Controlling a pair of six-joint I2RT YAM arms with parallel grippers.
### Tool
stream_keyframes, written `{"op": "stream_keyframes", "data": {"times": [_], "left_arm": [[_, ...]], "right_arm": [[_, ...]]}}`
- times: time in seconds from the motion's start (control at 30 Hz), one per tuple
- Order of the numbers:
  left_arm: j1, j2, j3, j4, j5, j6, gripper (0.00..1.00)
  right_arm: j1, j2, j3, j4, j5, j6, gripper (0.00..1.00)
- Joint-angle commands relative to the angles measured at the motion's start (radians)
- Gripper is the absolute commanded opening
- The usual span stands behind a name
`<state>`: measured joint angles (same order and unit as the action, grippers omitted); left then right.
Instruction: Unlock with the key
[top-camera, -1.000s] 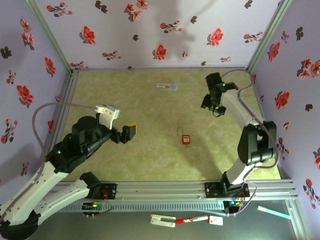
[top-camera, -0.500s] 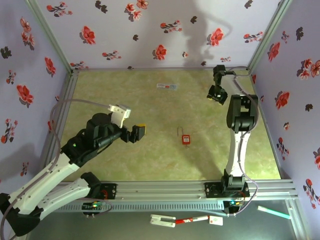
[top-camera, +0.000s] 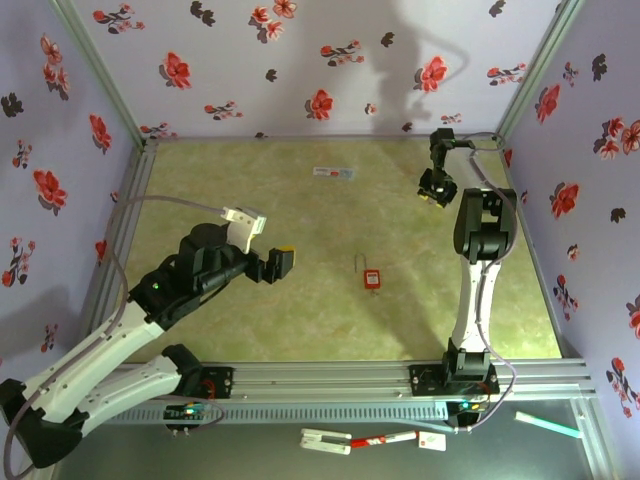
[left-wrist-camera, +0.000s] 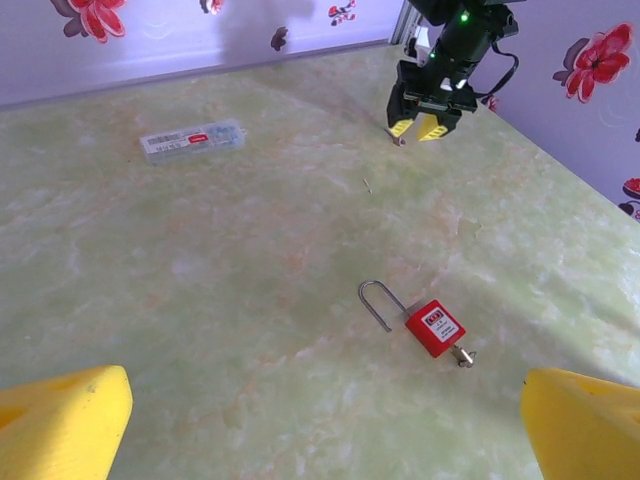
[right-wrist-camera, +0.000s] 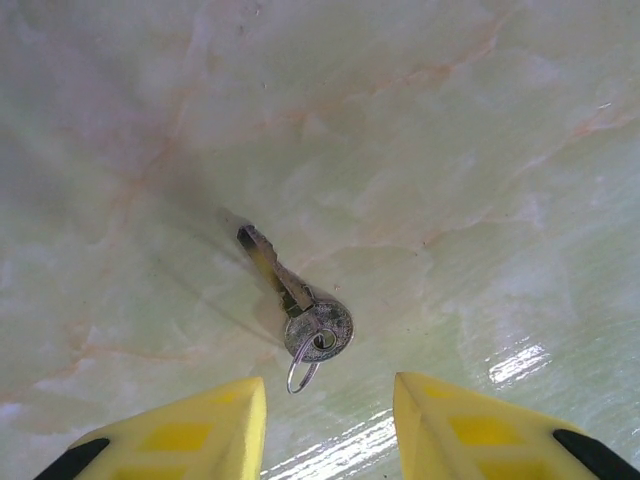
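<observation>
A red padlock (top-camera: 372, 279) lies flat mid-table, its steel shackle (left-wrist-camera: 375, 300) pointing away from me, and a small metal stub (left-wrist-camera: 462, 354) sticks out of its underside. A silver key (right-wrist-camera: 295, 300) with a small ring lies on the table at the back right. My right gripper (right-wrist-camera: 325, 390) hovers right over the key, open, with its yellow fingers either side of the ring end and not touching it. That gripper (top-camera: 433, 190) points down near the back-right corner. My left gripper (top-camera: 280, 262) is open left of the padlock (left-wrist-camera: 434, 327), well short of it, with nothing between its fingers.
A clear flat packet (top-camera: 334, 173) with a red label lies near the back wall, also in the left wrist view (left-wrist-camera: 193, 140). Floral walls and aluminium posts (top-camera: 525, 75) close in the table on three sides. The right arm's upright links (top-camera: 478, 260) stand right of the padlock.
The right arm has swung up and stretched toward the back-right corner, bringing its gripper down over the key. The left arm has moved slightly right, toward the padlock.
</observation>
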<state>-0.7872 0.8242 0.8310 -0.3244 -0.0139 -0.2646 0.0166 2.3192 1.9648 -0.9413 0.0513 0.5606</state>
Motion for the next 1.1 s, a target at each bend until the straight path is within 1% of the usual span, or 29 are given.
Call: {"op": "stream_keyframes", "data": {"times": [0.0, 0.23, 0.27, 0.33, 0.5, 0.7, 0.8, 0.87, 0.97, 1.0, 1.07], "left_arm": [[0.003, -0.003, 0.005, 0.029, 0.013, -0.017, 1.00], [0.003, -0.004, -0.004, 0.025, 0.014, -0.016, 1.00], [0.003, -0.004, -0.004, 0.024, 0.013, -0.016, 1.00], [0.003, -0.005, -0.006, 0.026, 0.014, -0.015, 1.00], [0.003, -0.004, -0.006, 0.024, 0.013, -0.012, 1.00], [0.003, -0.005, -0.007, 0.027, 0.013, -0.016, 1.00], [0.003, -0.005, -0.009, 0.029, 0.013, -0.025, 1.00], [0.003, -0.007, -0.010, 0.030, 0.013, -0.027, 1.00], [0.003, -0.010, -0.013, 0.037, 0.014, -0.029, 1.00], [0.003, -0.010, -0.013, 0.039, 0.013, -0.031, 1.00], [0.003, -0.010, -0.016, 0.039, 0.014, -0.030, 1.00]], "right_arm": [[-0.006, 0.031, 0.022, -0.023, -0.005, 0.016, 0.35], [-0.006, 0.052, 0.025, -0.019, -0.007, 0.017, 0.30], [-0.006, 0.054, 0.025, -0.019, -0.007, 0.018, 0.27], [-0.006, 0.057, 0.022, -0.015, 0.000, 0.021, 0.25], [-0.006, 0.057, 0.011, -0.009, 0.002, 0.022, 0.13], [-0.007, 0.044, -0.022, 0.000, 0.008, 0.017, 0.04], [-0.008, 0.022, -0.046, 0.014, -0.008, 0.017, 0.05], [-0.007, -0.010, -0.070, 0.030, -0.031, 0.017, 0.09], [-0.009, -0.067, -0.111, 0.062, -0.035, 0.015, 0.10], [-0.010, -0.076, -0.110, 0.062, -0.038, 0.012, 0.12], [-0.015, -0.088, -0.104, 0.055, -0.052, 0.003, 0.19]]}}
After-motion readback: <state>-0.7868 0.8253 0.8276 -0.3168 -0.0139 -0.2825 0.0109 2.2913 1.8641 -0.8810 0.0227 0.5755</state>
